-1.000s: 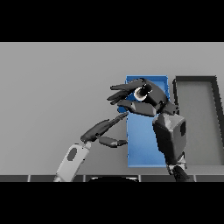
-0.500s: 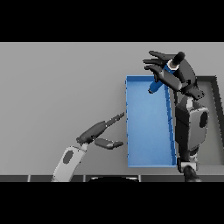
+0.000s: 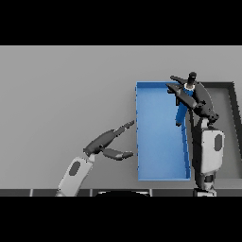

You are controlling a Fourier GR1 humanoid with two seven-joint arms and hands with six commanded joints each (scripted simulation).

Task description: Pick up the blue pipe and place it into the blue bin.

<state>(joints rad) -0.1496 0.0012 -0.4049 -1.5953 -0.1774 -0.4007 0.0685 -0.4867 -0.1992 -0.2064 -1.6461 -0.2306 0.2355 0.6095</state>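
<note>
Right hand is raised over the right wall of the blue bin, fingers curled around the blue pipe. The pipe hangs roughly upright from the hand, apparently inside the bin's right edge. Left hand rests on the grey table just left of the bin, fingers straight and apart. A dark grey bin stands to the right.

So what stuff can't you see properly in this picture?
- Blue pipe, head view: both ends show, above and below the right hand; the hand covers part of the middle, so its full shape is unclear.
- Blue bin, head view: the right arm hides much of its right wall.
- Dark tray, head view: the picture's right edge cuts it off and the right arm covers part.
- Left hand: fully visible, open beside the bin.
</note>
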